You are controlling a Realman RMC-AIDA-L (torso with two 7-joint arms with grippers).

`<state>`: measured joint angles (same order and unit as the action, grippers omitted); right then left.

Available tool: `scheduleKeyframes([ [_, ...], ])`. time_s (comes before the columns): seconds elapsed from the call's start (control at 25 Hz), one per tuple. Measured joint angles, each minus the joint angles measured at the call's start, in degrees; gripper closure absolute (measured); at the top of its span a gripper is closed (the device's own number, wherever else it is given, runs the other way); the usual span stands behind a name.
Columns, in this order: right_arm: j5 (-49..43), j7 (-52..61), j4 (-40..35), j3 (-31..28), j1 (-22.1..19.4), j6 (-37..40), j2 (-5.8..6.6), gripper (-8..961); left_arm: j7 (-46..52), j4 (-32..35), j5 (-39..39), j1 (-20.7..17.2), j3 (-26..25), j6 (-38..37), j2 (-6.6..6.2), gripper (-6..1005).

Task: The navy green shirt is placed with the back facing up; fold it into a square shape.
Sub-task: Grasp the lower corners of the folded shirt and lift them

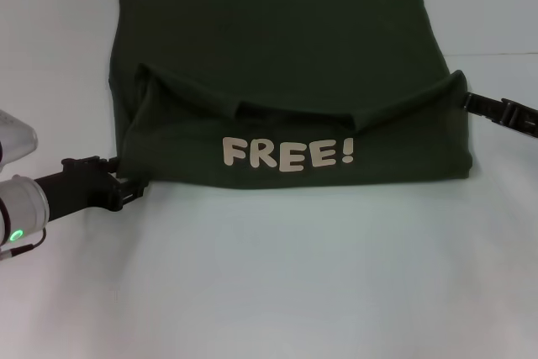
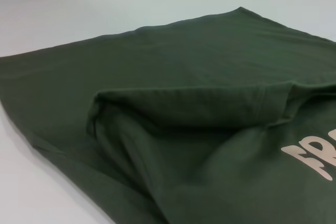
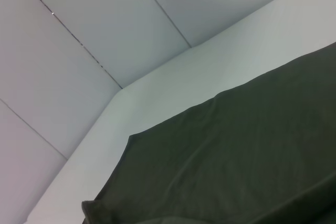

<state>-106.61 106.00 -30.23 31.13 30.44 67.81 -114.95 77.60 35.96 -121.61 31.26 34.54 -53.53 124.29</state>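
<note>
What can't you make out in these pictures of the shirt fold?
- Left tool: head view, its tips meet the shirt edge; grip unclear. Absent from its wrist view.
- Right tool: head view, tips behind the shirt's right edge.
- "FREE!" print: left wrist view, cut off by the frame edge.
- Sleeves: folded under cloth, all views.

A plain white table point(image 1: 277, 283) meets pale grey wall panels point(image 3: 105, 19) behind it.

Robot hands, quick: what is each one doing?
Left gripper: at the navy green shirt's near left edge; grip cannot be told.
Right gripper: at the shirt's right edge; cannot be told.
</note>
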Motion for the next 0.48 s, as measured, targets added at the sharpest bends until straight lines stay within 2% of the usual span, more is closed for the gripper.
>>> scheduleKeyframes([
  [0.48,0.0,-0.15,0.0,-0.02,-0.12,0.04,-0.01,371,0.6,0.51,-0.12,0.13,0.0,-0.14,-0.1,691],
])
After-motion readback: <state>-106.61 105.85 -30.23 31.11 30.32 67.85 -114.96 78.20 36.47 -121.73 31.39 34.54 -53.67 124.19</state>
